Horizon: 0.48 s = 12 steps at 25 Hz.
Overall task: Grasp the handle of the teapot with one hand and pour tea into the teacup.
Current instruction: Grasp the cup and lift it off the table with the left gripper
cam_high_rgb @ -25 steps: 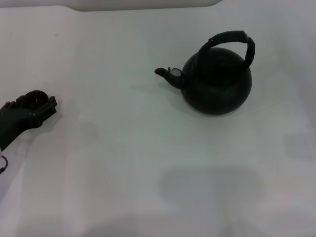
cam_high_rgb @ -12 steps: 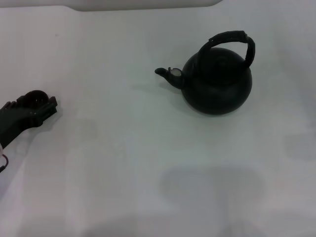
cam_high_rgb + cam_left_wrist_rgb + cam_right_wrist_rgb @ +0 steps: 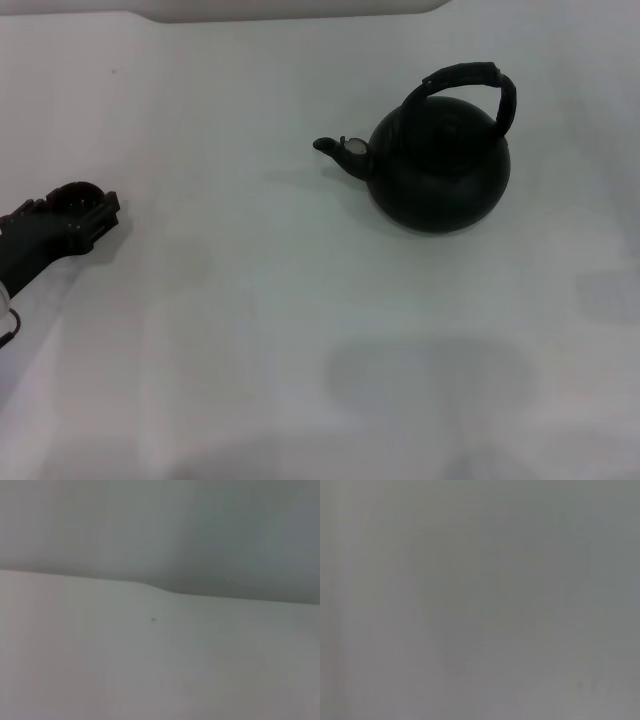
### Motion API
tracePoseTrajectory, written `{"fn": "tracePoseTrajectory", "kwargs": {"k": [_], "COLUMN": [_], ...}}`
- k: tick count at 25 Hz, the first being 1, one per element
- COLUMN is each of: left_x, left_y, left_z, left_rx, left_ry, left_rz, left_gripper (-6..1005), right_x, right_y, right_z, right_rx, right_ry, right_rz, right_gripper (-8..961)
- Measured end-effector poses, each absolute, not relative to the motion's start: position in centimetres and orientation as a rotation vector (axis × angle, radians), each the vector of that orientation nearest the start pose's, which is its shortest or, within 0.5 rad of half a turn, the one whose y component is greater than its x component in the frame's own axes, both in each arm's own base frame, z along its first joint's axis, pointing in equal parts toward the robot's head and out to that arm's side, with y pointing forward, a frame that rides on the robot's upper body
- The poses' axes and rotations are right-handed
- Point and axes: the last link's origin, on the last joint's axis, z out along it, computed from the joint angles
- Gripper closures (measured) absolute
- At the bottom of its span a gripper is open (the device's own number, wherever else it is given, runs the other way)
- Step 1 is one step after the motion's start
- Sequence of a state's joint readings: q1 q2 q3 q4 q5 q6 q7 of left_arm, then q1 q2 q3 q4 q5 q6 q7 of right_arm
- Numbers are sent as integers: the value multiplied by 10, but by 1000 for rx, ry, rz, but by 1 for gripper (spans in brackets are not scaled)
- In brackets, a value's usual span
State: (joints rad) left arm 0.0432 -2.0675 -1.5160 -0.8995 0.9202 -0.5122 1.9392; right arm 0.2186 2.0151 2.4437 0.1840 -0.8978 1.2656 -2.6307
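Note:
The matte-black teapot (image 3: 438,170) stands on the white table (image 3: 260,330) at the back right. Its short spout (image 3: 340,150) with a pale round spot points left. The thick black arched handle (image 3: 470,85) rises over its top, and nothing holds it. My left gripper (image 3: 95,212) lies low at the table's left edge, far from the teapot. A small dark round shape, seemingly the teacup (image 3: 75,192), sits right at the gripper's far side. I cannot tell whether it is held. My right gripper is out of view.
The table's far edge (image 3: 290,12) runs along the top of the head view. The left wrist view shows only bare table (image 3: 150,670) and a grey wall (image 3: 160,525). The right wrist view shows plain grey.
My left gripper and the dark round shape beside it have shifted slightly to the right. The teapot has not moved.

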Motion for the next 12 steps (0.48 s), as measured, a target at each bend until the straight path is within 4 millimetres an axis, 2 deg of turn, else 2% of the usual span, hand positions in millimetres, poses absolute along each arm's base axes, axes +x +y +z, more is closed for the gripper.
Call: {"fn": "tracePoseTrajectory", "kwargs": {"k": [6, 12], "left_x": [-353, -352], "left_y": [267, 266], "left_z": [-23, -21], "left_rx": [-1888, -1882], "left_ry": [-1021, -1021], "left_rz": [-463, -466], "left_gripper": [294, 293], "right_x": [408, 409], "right_y": [261, 260], "right_z": [59, 59], "right_rx": [-1561, -1561], "right_ry": [622, 622], "right_rz": [643, 642], "right_gripper": [229, 229]}}
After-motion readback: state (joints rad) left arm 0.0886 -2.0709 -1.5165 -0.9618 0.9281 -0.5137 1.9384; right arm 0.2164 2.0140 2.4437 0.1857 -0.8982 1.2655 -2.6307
